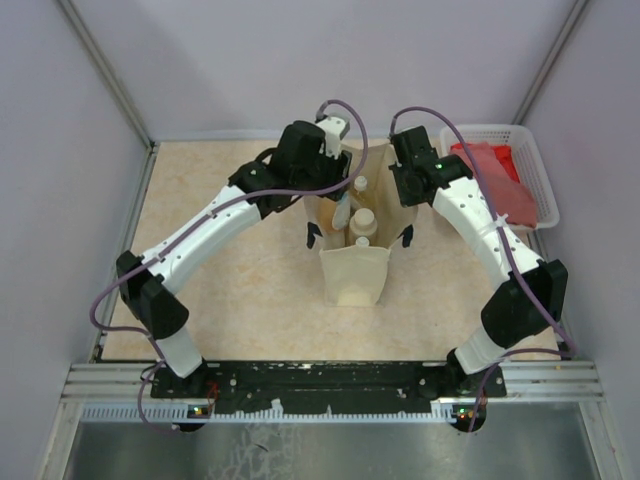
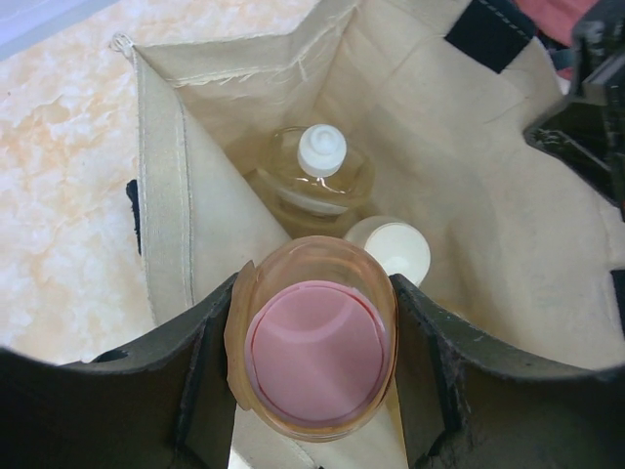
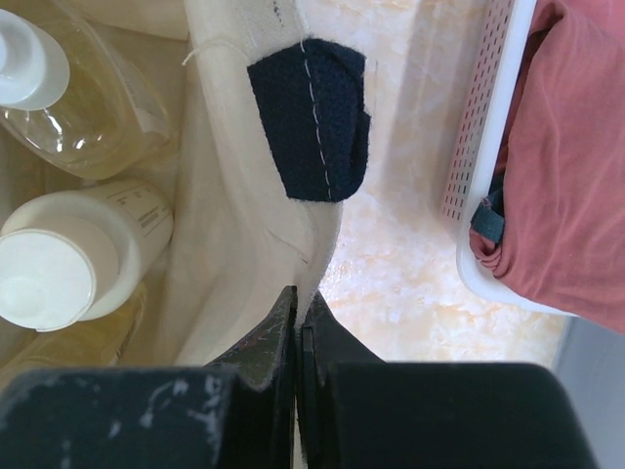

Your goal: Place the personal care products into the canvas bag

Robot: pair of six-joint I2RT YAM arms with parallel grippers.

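Note:
The canvas bag [image 1: 352, 272] stands open mid-table, beige with a navy strap [image 3: 317, 117]. My left gripper [image 2: 312, 352] is shut on the orange bottle with the pink cap [image 2: 314, 350] and holds it tilted over the bag's mouth. Inside the bag stand an amber bottle with a white cap [image 2: 317, 171] and the cream bottle [image 2: 391, 252]. In the right wrist view the amber bottle [image 3: 68, 98] and the cream bottle [image 3: 78, 249] also show, with more amber [image 3: 83, 347] below them. My right gripper [image 3: 305, 303] is shut on the bag's right rim [image 3: 293, 234].
A white plastic basket [image 1: 535, 170] with red cloth [image 1: 490, 165] stands at the back right, close to my right arm; it also shows in the right wrist view [image 3: 479, 147]. Grey walls enclose the table on three sides.

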